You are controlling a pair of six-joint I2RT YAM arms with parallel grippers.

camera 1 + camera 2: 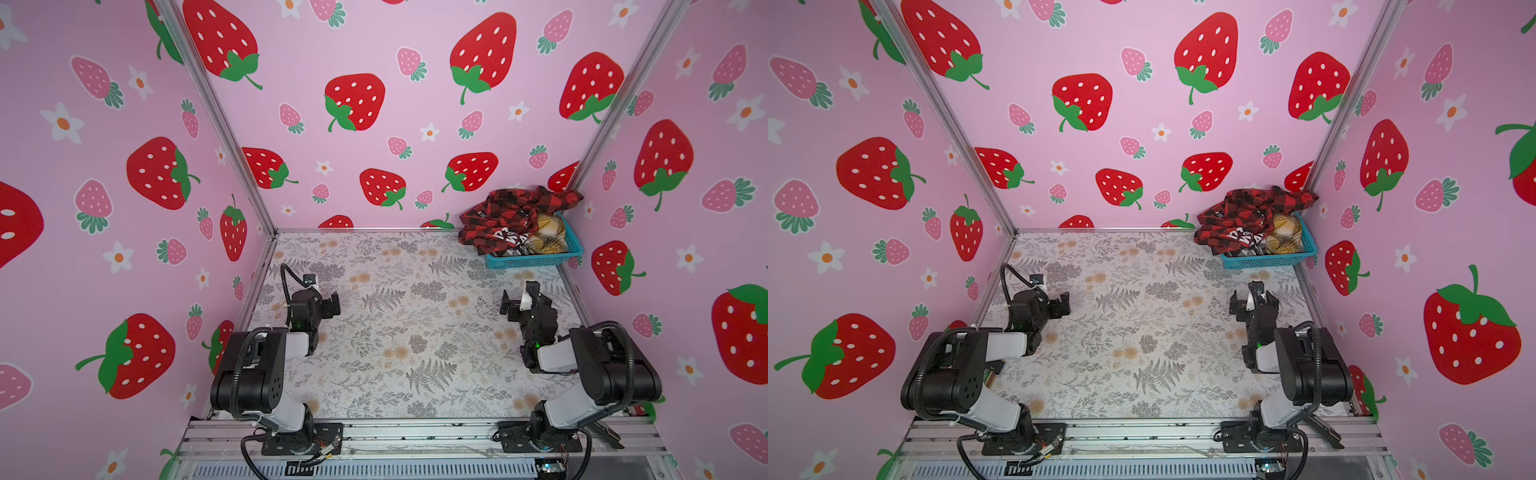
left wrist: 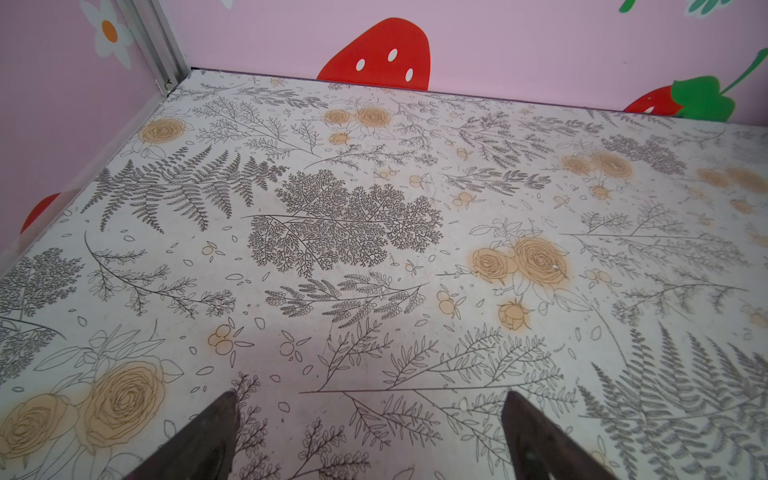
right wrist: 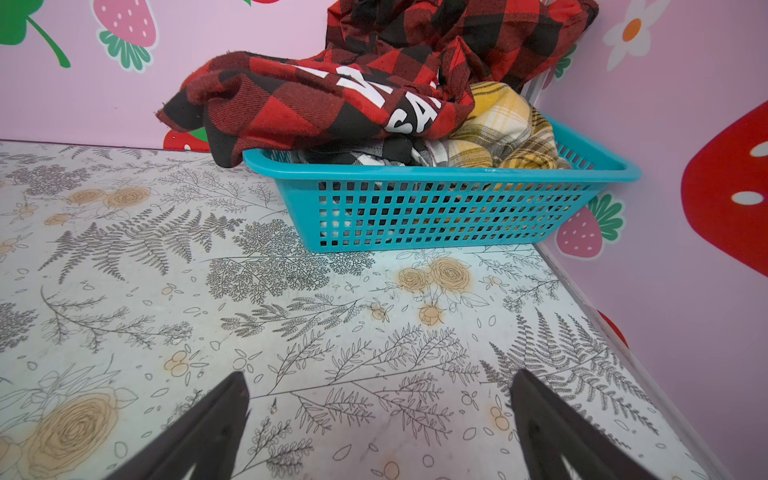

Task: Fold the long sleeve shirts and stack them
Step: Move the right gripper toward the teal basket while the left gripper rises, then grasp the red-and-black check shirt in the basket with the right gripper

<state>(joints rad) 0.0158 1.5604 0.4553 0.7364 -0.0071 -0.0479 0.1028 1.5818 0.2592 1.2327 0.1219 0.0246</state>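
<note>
**Ready pose, nothing folded yet**

And here we are with the folding space wide open! The counter [image 1: 395, 332] lies bare across its floral middle, and all of the long sleeve shirts [image 1: 1246, 220] are heaped in the teal basket [image 3: 436, 208], tucked into the far right corner. On top sits the red-and-black shirt [image 3: 316, 108], crumpled, with white block letters showing on a black band. One edge spills over the basket's left rim. To its right a yellow plaid shirt [image 3: 498, 133] bulges up, and a grey-and-white plaid piece [image 3: 374, 156] peeks out underneath. The heap rises well above the rim, which I judge leaves the top shirt easy to pluck.

The left fingers [image 2: 208, 440] are spread wide with only bare counter between them, hovering at the near left, well apart from the basket. The right fingers [image 3: 208, 436] are spread just as wide, holding nothing, and point at the basket from the near right. It reads as a waiting stance, with both arms flanking the middle and leaving room to lay a shirt flat.

My call is that no fold is made and no stack begun. The right arm is closer, so the opening move likely falls to it: take the red-and-black shirt by its overhanging edge and draw it onto open counter. The risk is tangled sleeves dragging the yellow one along, or tipping the basket.
</note>
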